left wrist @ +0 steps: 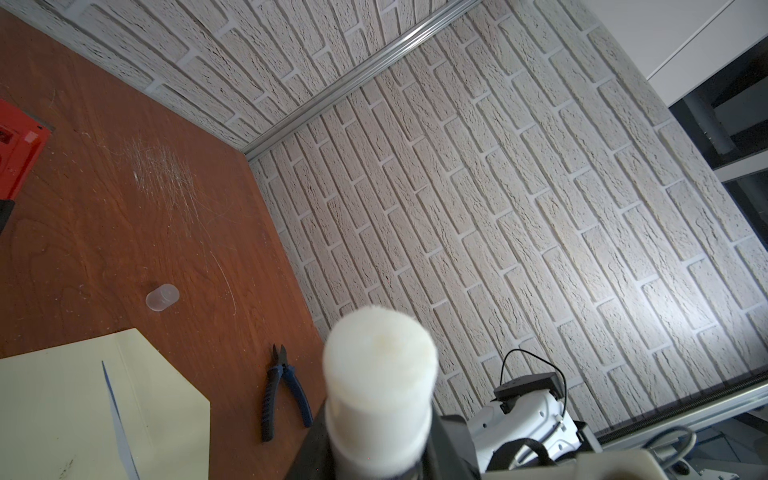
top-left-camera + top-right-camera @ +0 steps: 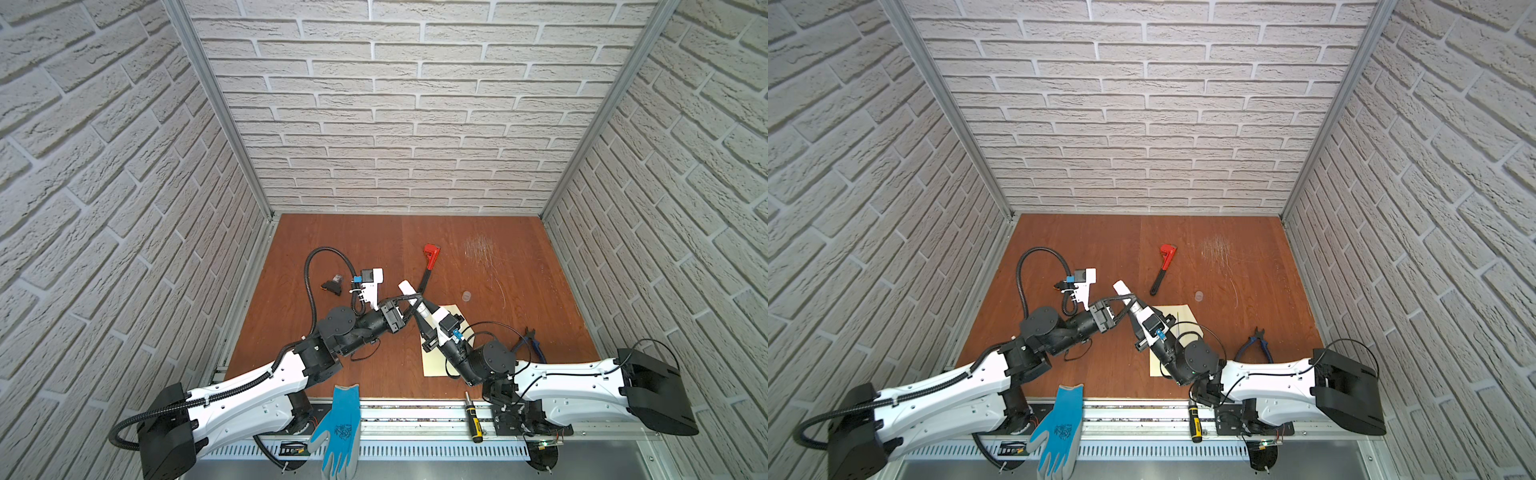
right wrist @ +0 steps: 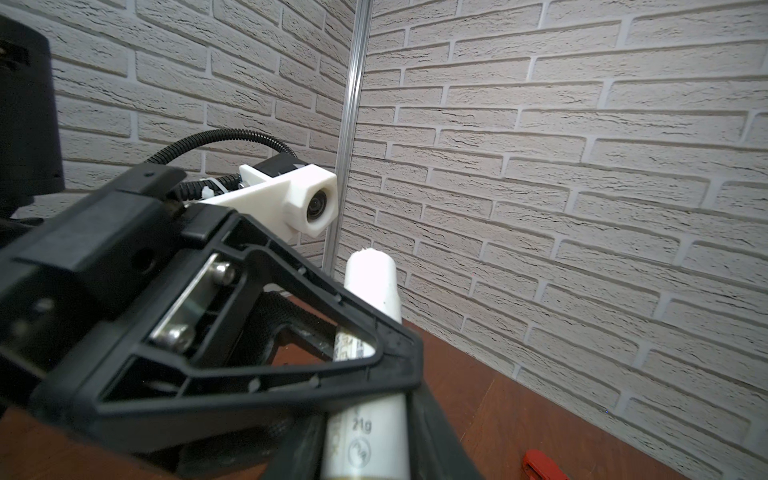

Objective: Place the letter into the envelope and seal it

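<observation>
Envelope [image 2: 434,361] flat on table [image 2: 374,249], near right; letter [image 1: 118,415] blue edge seen inside. Light, limp paper: best pressed at flap [image 1: 166,386]. Left gripper [image 2: 415,300] clamped on glue stick [image 2: 408,290]; right gripper [image 2: 422,313]: holds it too.

Both top views are evenly, diffusely lit; cast shadows on the wooden table [image 2: 332,249] are soft. In the left wrist view a bright patch lies on the brick wall [image 1: 673,307] at right, and brick courses curve near the upper edge. The near glue stick [image 1: 380,374] is defocused; the envelope [image 1: 54,415] is sharp.
</observation>
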Controlling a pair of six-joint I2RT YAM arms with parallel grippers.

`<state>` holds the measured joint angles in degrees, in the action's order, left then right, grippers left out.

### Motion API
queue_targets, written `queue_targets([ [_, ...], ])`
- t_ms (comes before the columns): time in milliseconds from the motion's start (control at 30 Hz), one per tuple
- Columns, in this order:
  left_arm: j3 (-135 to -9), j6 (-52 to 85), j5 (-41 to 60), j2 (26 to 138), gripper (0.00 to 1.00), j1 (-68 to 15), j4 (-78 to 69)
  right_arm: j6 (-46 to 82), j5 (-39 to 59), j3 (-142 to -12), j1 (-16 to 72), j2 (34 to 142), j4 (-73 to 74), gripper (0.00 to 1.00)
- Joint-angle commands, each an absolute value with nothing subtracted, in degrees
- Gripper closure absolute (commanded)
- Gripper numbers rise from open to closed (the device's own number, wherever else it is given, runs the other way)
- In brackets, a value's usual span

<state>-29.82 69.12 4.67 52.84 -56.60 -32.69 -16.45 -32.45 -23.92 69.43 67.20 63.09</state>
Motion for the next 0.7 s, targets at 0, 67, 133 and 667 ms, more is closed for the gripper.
queue_targets([
  [0,-31.02,68.78,8.15,53.47,1.0,-56.87,-35.61,-14.6,-32.32,-26.37,68.28,66.84,62.76,0.73],
  [67,-31.11,68.73,8.33,53.68,1.0,-56.87,-35.51,-13.8,-32.32,-26.37,68.03,66.55,61.73,0.81],
  [133,-31.11,68.48,8.27,53.62,1.0,-56.87,-35.26,-13.18,-32.52,-26.37,67.81,65.93,60.26,0.88],
  [667,-29.69,55.49,-8.48,36.68,0.38,-56.34,-11.77,17.29,-41.57,-51.03,64.24,54.0,-21.88,0.94],
])
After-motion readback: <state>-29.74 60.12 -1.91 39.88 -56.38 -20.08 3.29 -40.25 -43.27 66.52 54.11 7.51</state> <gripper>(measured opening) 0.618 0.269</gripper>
